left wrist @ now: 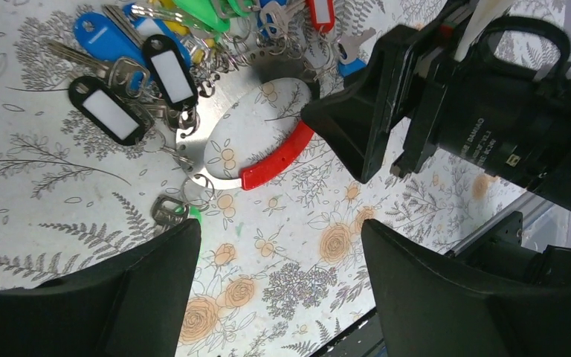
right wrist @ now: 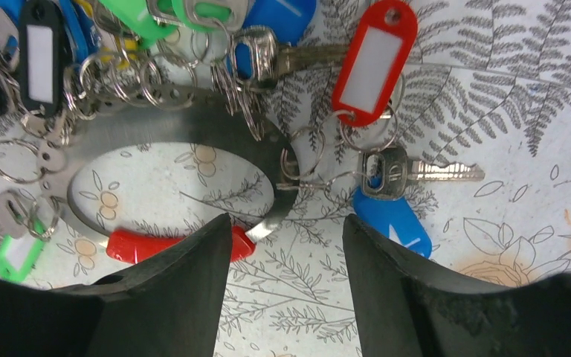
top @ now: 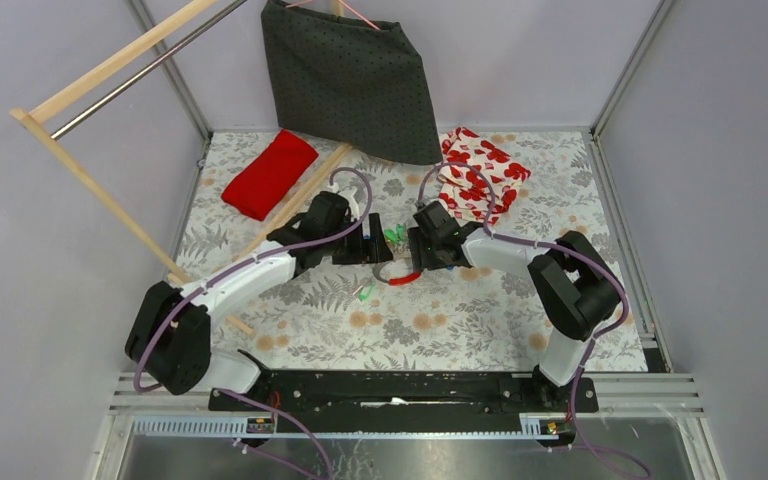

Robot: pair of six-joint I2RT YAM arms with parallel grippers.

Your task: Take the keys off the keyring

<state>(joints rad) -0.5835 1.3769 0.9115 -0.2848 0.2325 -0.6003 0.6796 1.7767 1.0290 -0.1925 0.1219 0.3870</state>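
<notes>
Evidently the keyring (left wrist: 197, 137) is a flat, stiff metal band with a red section (left wrist: 279, 160). It lies on the floral counter (left wrist: 44, 193) between both arms. I judge it light but slick, best pinched across the bare rim beside the red part. The keys (left wrist: 171, 71) crowd its far side on small split rings, loose and liable to tangle. Left jaws stand spread over nothing; right jaws stand apart astride the rim, not pinching. Tag windows are blank, and the print on the right wrist housing is too small to read.
</notes>
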